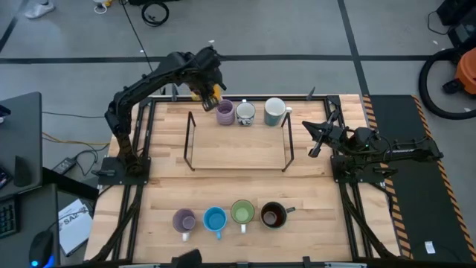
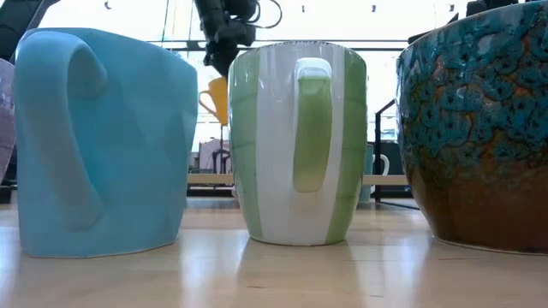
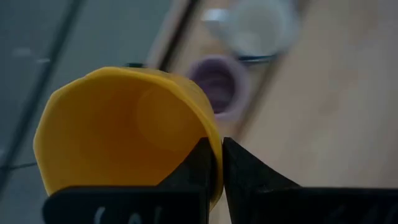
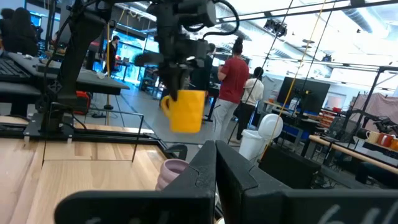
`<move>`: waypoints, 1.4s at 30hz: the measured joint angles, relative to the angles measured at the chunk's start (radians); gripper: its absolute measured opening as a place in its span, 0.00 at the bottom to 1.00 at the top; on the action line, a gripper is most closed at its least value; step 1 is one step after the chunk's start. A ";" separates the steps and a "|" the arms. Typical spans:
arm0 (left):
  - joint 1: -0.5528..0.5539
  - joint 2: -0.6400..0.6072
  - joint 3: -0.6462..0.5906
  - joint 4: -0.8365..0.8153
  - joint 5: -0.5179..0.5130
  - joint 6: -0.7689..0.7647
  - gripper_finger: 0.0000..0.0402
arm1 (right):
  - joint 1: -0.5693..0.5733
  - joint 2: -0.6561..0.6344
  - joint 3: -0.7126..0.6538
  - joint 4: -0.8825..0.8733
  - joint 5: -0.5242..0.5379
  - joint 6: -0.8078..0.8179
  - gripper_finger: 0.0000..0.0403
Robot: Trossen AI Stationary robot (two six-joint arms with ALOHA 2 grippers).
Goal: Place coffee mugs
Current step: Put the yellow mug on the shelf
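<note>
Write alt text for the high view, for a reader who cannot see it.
Seen from above, the left hand holds a yellow mug by its rim at the table's far edge, beside a purple mug, a white patterned mug and a pale mug. Four more mugs line the near edge: lavender, blue, green and dark. The right hand waits at the right.

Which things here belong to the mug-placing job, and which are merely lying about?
Belonging:
yellow mug, held in the left pincer
purple mug
patterned mug
pale mug
lavender mug
blue mug
green mug
dark mug

Lying about:
wire frame
right pincer, idle
</note>
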 joint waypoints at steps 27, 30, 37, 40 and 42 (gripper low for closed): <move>-0.285 -0.009 -0.372 0.098 -0.013 -0.024 0.07 | 0.000 0.000 0.000 0.005 -0.036 0.021 0.02; -0.266 -0.020 -0.394 0.113 -0.013 -0.004 0.06 | 0.000 0.001 0.000 0.003 -0.036 0.022 0.02; -0.226 -0.066 -0.393 0.134 -0.004 0.025 0.06 | 0.000 0.012 0.001 0.000 -0.039 0.029 0.02; -0.226 -0.074 -0.393 0.145 0.002 0.024 0.06 | 0.000 0.019 0.001 0.000 -0.043 0.035 0.02; -0.233 -0.084 -0.421 0.197 0.009 0.021 0.06 | 0.000 0.020 0.001 -0.006 -0.044 0.039 0.02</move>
